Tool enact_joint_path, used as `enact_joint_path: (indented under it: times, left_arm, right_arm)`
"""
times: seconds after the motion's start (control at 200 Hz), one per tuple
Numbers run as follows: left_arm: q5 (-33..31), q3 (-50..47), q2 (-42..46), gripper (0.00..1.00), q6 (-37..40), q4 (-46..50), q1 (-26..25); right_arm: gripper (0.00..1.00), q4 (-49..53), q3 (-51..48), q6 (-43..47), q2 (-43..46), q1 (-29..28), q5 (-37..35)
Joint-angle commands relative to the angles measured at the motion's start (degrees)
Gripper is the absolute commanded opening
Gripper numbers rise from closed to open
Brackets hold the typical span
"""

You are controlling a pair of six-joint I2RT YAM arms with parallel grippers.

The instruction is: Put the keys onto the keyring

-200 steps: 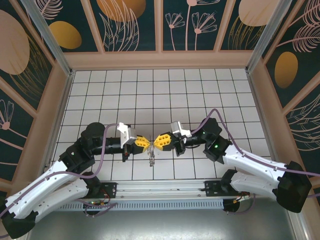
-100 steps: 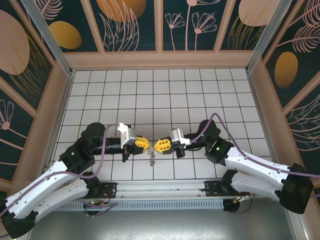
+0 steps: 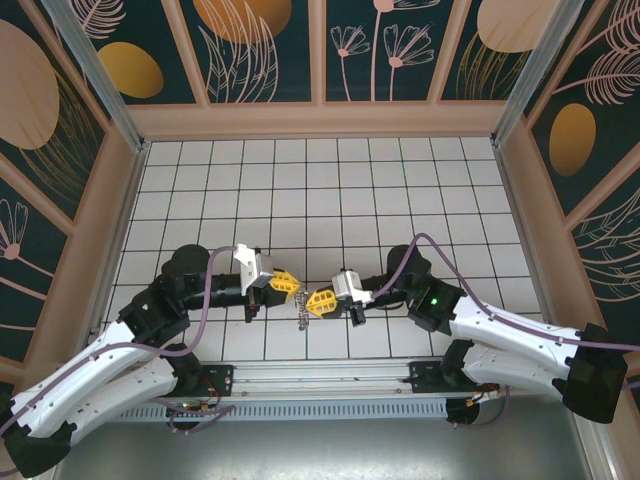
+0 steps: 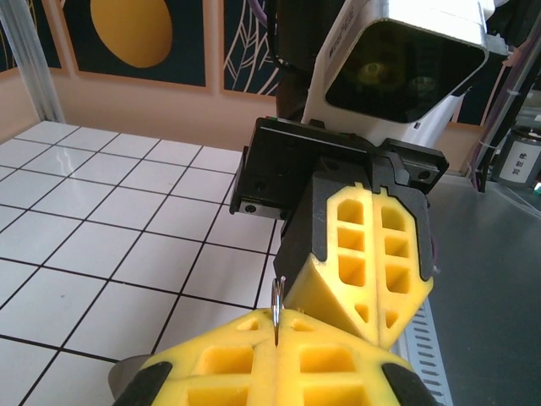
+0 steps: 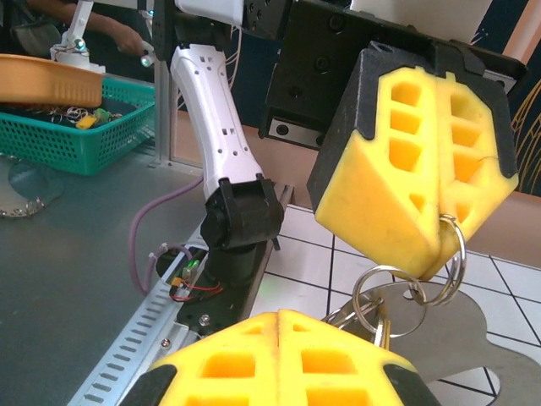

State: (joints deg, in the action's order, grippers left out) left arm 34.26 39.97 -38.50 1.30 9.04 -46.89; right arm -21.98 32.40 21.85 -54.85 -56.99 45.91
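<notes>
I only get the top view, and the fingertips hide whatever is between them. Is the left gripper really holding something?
Observer: Yes. In the right wrist view the left gripper is shut, with a thin metal ring pinched at its very tip.
Operator: And the right one, has it got hold of anything?
Observer: The right gripper is shut as well. A second ring beside the first drops behind its fingertips, so I cannot tell whether it is gripped.
</notes>
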Motion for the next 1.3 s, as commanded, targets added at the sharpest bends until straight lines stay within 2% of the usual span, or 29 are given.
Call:
enact_joint_path:
  times: [0.0, 0.17, 0.305, 0.621, 0.866, 1.086, 1.296]
  left_arm:
    - [0.00, 0.68, 0.75, 0.00, -0.03, -2.92, 0.06]
    - [-0.12, 0.56, 1.00, 0.00, 0.14, -3.05, 0.14]
    - [1.64, 0.56, 0.59, 0.00, -0.15, -4.78, 0.06]
    - [6.82, -0.72, -0.25, 0.00, -2.35, -13.66, 0.08]
    - [7.56, -0.50, -1.51, 0.00, -1.68, -14.55, 0.09]
    - [7.66, -0.31, -2.01, 0.00, -1.07, -14.23, 0.10]
    - [7.81, -0.33, -2.14, 0.00, -0.73, -13.87, 0.05]
  right_arm:
    - [0.01, 0.34, -0.10, 0.95, 2.05, -0.44, -2.16]
    - [0.22, -2.81, -1.52, -4.00, 6.24, 0.05, -7.00]
    - [0.30, -4.13, -0.61, -10.31, 7.96, 3.12, -6.73]
    - [0.25, -0.91, 5.17, -12.84, 2.92, 5.82, 1.48]
    - [0.25, -5.13, 5.12, -15.12, 3.01, 5.83, 4.86]
    - [0.24, -5.78, 5.57, -15.77, 2.29, 5.82, 4.51]
    - [0.24, -6.81, 5.83, -16.16, 1.53, 5.84, 1.21]
